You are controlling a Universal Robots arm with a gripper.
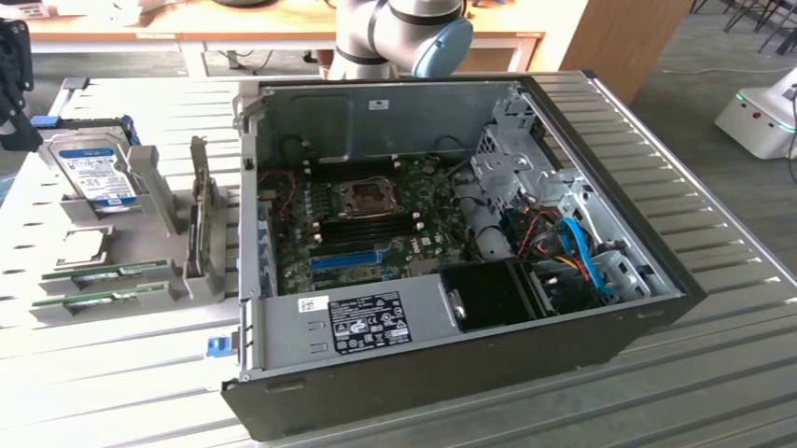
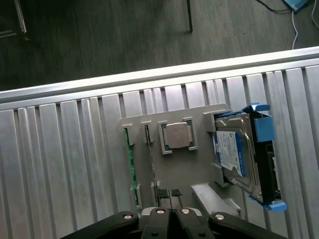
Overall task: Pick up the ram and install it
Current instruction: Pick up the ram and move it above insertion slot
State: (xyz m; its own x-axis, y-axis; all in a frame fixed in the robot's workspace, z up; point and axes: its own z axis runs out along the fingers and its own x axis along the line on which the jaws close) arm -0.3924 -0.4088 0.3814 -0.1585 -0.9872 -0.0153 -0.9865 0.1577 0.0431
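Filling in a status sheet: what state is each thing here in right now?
gripper: shut, empty, above the holder.
ram sticks: both lying in holder slots, ungripped.
computer case: on its side, open, panel off.
memory slots: look empty.
hard drive: propped in holder, in blue caddy.
processor chip: seated in holder recess.
expansion card: upright in holder.

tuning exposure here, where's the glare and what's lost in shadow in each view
Exterior view: the slatted table reflects pale light at the exterior view's left, while the black fan shroud inside the computer case sits in shadow. Wrist view: the table's edge rail glares bright, the floor is dark.
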